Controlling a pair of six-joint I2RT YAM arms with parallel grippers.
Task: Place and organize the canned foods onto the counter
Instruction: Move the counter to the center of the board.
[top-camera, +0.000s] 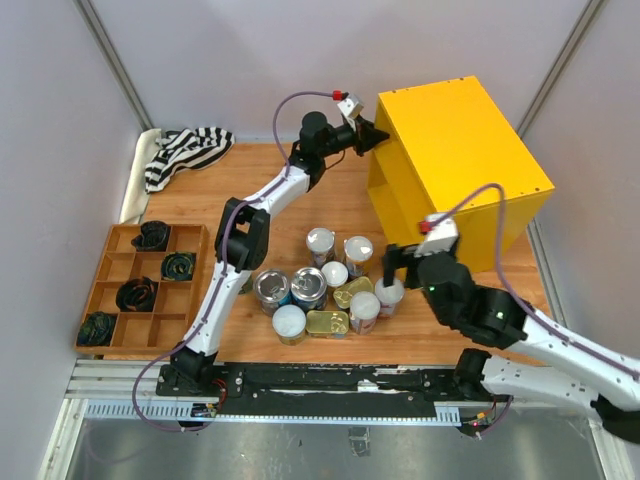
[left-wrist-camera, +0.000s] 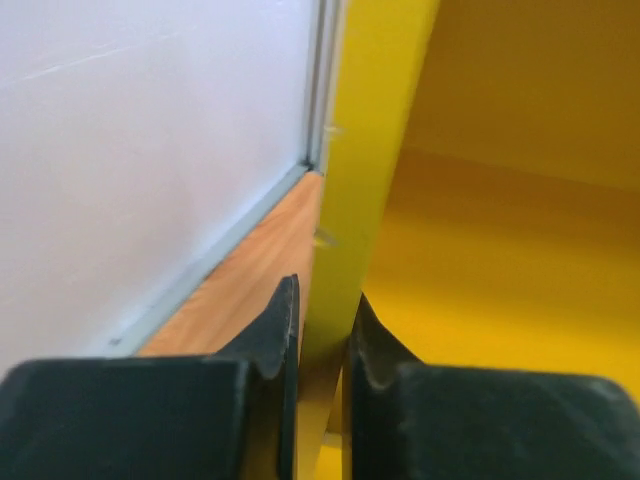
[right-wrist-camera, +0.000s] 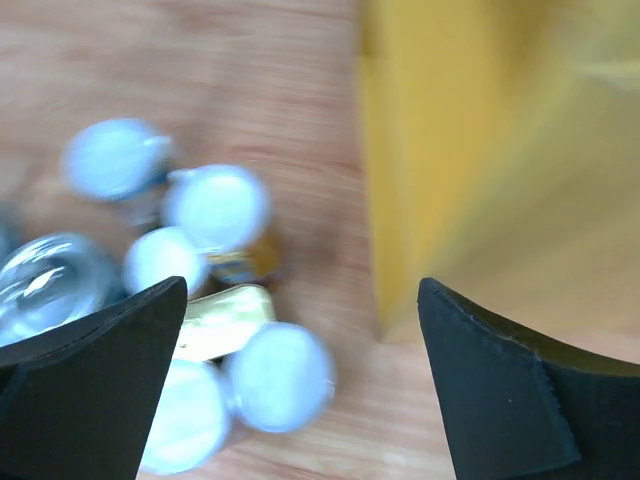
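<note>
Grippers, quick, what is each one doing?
Left gripper: closed, pinching the yellow counter's side wall.
Right gripper: open, holding nothing.

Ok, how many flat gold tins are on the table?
2: the near tin lies at the front of the cans; the far tin sits just behind it, partly covered. More may be hidden.

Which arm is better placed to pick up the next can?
Right. The right gripper is open over the cans, beside the counter. The left gripper is clamped on the counter's side wall, far from the cans.
</note>
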